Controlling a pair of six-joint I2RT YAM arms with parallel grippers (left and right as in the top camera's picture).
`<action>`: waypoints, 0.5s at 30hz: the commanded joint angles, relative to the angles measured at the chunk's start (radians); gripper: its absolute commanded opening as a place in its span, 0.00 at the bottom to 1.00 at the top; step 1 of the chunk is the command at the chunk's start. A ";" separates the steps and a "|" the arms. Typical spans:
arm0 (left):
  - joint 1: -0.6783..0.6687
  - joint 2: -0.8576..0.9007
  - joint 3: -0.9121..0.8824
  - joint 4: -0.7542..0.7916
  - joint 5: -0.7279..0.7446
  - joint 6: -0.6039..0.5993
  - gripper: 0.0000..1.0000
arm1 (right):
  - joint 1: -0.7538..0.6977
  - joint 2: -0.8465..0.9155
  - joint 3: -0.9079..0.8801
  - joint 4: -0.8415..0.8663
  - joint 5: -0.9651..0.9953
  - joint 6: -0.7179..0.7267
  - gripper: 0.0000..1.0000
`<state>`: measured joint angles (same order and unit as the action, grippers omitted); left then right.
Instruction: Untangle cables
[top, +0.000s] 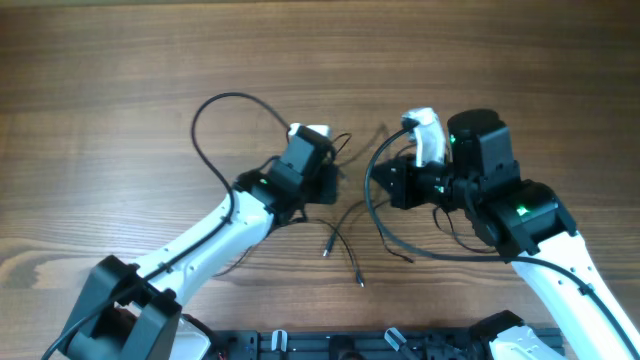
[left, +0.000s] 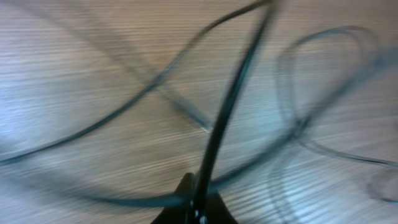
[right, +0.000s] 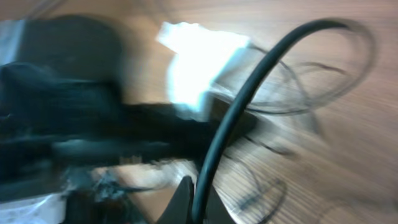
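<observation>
Wooden table (top: 120, 60) w/ both arms reaching in from the near edge: left arm (top: 200, 245) angles far-right, right arm (top: 545, 240) angles far-left, heads close together mid-table. Each carries its own thick lead, not task items: a big loop (top: 230, 100) on the left, a sagging curve (top: 385, 235) on the right. The cables (top: 343, 215) are the thin black cords lying btwn and just near of the two heads, w/ more fine loops on the far side of the gap. Two small plug ends (top: 326, 254) and (top: 360, 283) trail toward the near edge. Left gripper (left: 194, 206): fingers read as one dark wedge, i.e. together, w/ a cord rising out of it, so prob. clamped on one of the cables. Right gripper (right: 186, 198): same single wedge, so together, but the cord rising from it is thicker and may be the arm's own lead; can't tell what, if anything, it pinches. Handling, as I judge it: v. light, limp, slick. They'll drag and snag at crossings rather than lift clean, and the plugs will catch in loops. Best hold is on the cord just behind a plug, feeding that end back through. Overhead cam alone gives layout and free ends. Left wrist cam alone shows crossings up close. Right wrist cam shows the left arm's head opposite. Both wrist cams are smeared.
</observation>
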<state>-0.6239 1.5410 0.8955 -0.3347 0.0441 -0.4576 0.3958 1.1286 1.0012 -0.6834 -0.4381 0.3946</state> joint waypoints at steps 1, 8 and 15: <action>0.130 0.010 0.000 -0.157 -0.216 -0.096 0.04 | -0.001 -0.005 0.002 -0.106 0.538 0.239 0.04; 0.462 0.010 0.000 -0.341 -0.199 -0.269 0.04 | -0.102 -0.015 0.054 -0.071 0.723 0.142 0.04; 0.496 0.010 0.000 -0.346 0.020 -0.269 0.04 | -0.108 -0.018 0.348 0.130 0.681 -0.021 0.05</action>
<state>-0.1101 1.5436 0.8948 -0.6926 -0.0662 -0.7059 0.2909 1.1282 1.2461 -0.6529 0.2485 0.4282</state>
